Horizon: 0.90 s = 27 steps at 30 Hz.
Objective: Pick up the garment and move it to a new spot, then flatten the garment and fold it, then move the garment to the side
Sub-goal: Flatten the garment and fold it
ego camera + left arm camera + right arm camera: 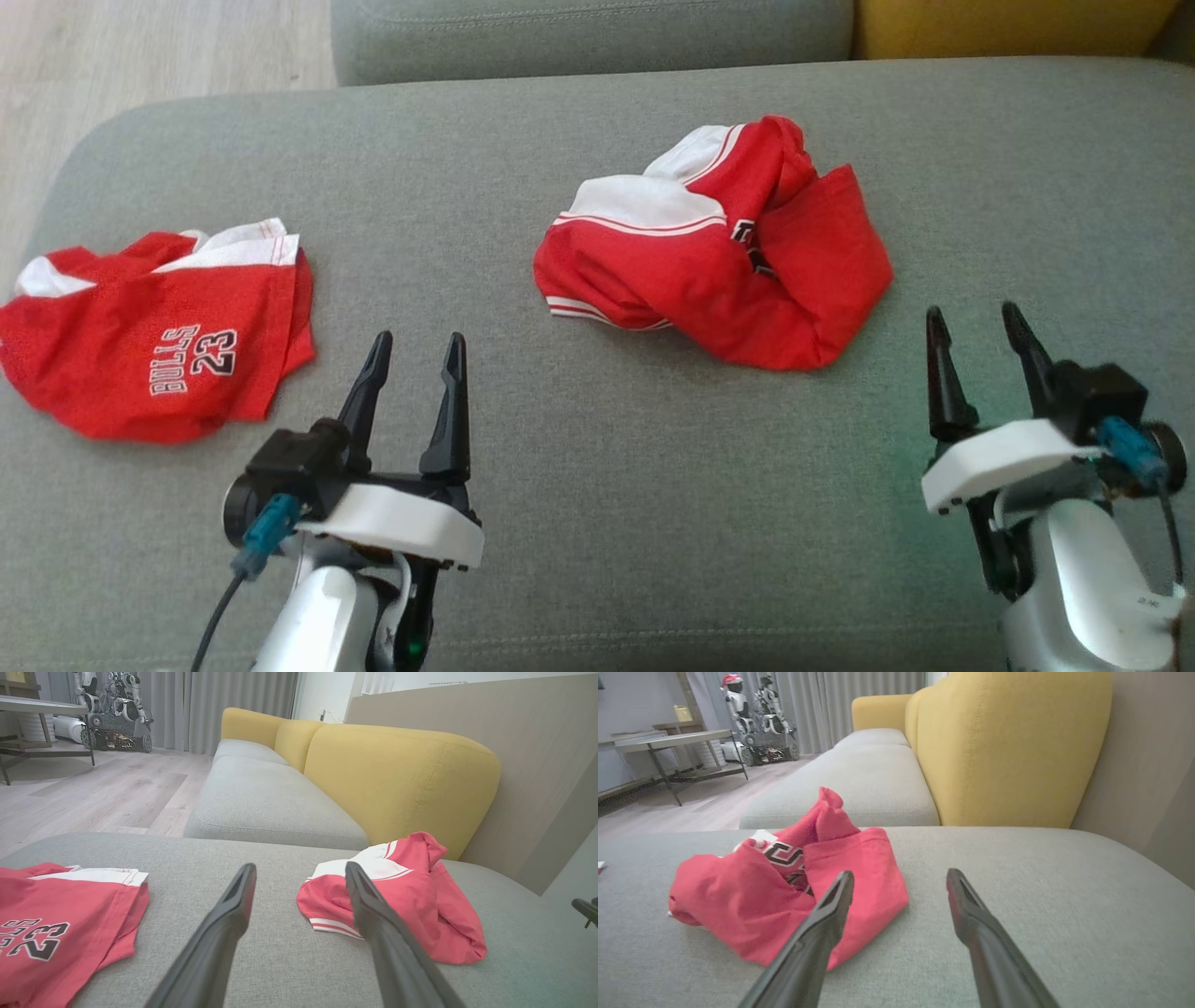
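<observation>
Both claws hang low over the grey seat (597, 523), pointing away from the robot. The left claw (418, 338) has its 2 fingers (452, 392) spread well apart with nothing between them, and the right claw (973, 311) stands just as wide, equally empty. The garment (709, 271), red with white panels and striped trim, lies in a crumpled heap on the seat ahead of both claws. It is beyond the left claw and off to its right, and beyond the right claw and off to its left, nearer the right one. Neither claw touches it. Seen along the right claw, the heap sits past its left finger, with black and white lettering showing in a fold. A jersey (159, 345), also red and white and marked BULLS 23, lies spread out to the left of the left claw, near it but apart, and well clear of the garment. A dark tip at the far right edge of the left wrist view may be the right claw, but too little of it shows to be sure. Ahead of the claws, past the seat, a second grey cushion (266, 802) runs on beside a yellow backrest (402, 774). Further off to the left are a pale wood floor (107, 788), a table (42, 707) and other robots (117, 709) parked by a grey curtain (224, 704).
</observation>
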Motion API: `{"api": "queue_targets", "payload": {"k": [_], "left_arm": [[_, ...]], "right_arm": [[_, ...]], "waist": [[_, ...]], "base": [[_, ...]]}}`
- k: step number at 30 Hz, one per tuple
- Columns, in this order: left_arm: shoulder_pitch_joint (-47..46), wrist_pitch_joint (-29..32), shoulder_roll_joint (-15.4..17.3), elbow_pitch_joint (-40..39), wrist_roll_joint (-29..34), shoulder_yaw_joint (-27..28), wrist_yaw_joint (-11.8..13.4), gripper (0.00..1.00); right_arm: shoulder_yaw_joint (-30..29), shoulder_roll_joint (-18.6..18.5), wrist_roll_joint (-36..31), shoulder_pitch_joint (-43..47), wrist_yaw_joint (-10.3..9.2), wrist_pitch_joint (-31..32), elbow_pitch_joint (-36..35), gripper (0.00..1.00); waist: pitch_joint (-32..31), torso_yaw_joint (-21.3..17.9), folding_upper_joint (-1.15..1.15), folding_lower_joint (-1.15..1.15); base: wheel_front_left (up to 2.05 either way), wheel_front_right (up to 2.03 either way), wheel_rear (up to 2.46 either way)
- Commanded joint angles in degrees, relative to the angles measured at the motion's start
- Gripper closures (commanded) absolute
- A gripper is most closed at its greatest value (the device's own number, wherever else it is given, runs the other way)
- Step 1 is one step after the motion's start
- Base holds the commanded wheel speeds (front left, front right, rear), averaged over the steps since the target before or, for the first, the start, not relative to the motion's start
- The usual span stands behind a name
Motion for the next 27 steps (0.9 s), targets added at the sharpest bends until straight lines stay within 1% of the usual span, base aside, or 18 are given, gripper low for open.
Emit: {"api": "queue_targets", "payload": {"k": [1,7,12,15,19,27], "left_arm": [[-1.73,-0.3,0.14,-2.02,0.37,1.51,-0.17,0.0],[-2.45,-0.3,0.14,-1.6,0.21,0.41,-0.55,0.0],[-3.49,-0.3,0.14,-1.22,-0.17,-0.38,-0.69,0.0],[-4.39,-0.3,0.14,-0.95,-0.5,-0.93,-0.74,0.0],[-5.38,-0.3,0.14,-1.06,-0.96,-1.45,-0.52,0.0],[-6.42,-0.3,0.14,-1.25,-1.38,-2.22,-0.41,0.0]], "right_arm": [[2.04,0.1,0.1,-1.86,-0.04,0.28,-2.97,0.0],[4.41,0.11,-2.85,-4.12,-0.04,3.01,-4.55,0.0],[5.08,0.11,-7.19,-8.36,-0.04,5.54,-0.9,0.0],[3.98,-0.34,-10.88,-11.03,-0.04,6.77,2.88,0.0],[1.61,-0.8,-14.05,-14.36,-0.04,6.87,7.6,0.0],[-3.45,-0.91,-18.66,-19.56,-0.04,5.3,14.02,0.0]], "waist": [[0.31,0.27,0.0,0.0],[2.28,2.39,0.0,0.0],[4.58,5.22,0.0,0.0],[6.0,7.38,0.0,0.0],[7.76,9.88,0.0,0.0],[10.43,12.54,0.0,0.0]], "base": [[0.0,0.0,0.0],[0.0,0.0,0.0],[0.0,0.0,0.0],[0.0,0.0,0.0],[0.0,0.0,0.0],[0.0,0.0,0.0]]}}
